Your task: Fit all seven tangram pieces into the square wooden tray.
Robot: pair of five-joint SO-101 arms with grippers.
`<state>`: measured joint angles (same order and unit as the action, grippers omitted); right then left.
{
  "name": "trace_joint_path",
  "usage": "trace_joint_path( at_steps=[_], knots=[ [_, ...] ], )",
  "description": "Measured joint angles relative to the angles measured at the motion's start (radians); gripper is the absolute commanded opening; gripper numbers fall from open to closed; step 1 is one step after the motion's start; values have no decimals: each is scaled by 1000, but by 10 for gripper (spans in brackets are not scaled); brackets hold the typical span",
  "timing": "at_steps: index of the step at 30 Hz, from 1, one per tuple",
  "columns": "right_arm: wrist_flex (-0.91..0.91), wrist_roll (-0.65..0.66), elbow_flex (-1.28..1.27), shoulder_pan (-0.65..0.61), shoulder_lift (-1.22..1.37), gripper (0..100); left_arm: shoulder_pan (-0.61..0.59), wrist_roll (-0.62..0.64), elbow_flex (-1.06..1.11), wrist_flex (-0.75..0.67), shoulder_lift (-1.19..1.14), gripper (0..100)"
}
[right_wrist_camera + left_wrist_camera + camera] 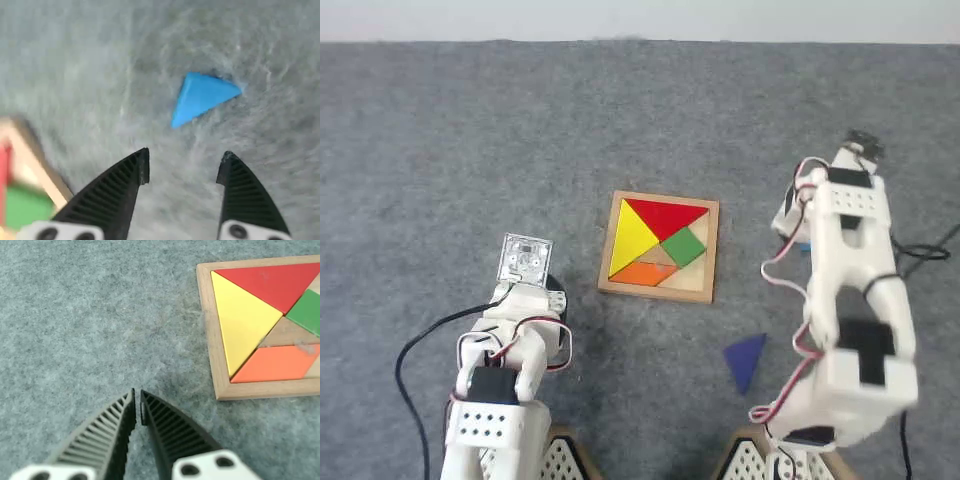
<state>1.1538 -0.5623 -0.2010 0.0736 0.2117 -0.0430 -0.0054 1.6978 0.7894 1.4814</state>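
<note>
Just ahead of the right gripper (186,161), whose jaws stand spread, a light blue triangle (202,97) lies flat on open grey mat (75,65), apart from the tray (206,330) rim. Off that tray's corner, the left gripper (137,397) is pinched together, empty. 4 pieces sit inside.

Inside the tray (655,291), the far triangle (665,215) lies against the back rim, the left triangle (630,240) against the left rim, the square (684,246) toward the right and the parallelogram (642,272) at front left. A loose triangle (745,358) lies before the tray, rightward. Another triangle (202,97) seemingly lies right of the tray.
</note>
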Motion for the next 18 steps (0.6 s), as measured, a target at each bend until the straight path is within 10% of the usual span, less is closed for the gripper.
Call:
trace_joint_path(
  at_steps=[6, 18],
  knots=[
    [26, -244, 163, 3, 178, 234, 0, 0, 0, 0, 0, 15],
    [-18, -290, 216, 106, 212, 234, 0, 0, 0, 0, 0, 15]
  ],
)
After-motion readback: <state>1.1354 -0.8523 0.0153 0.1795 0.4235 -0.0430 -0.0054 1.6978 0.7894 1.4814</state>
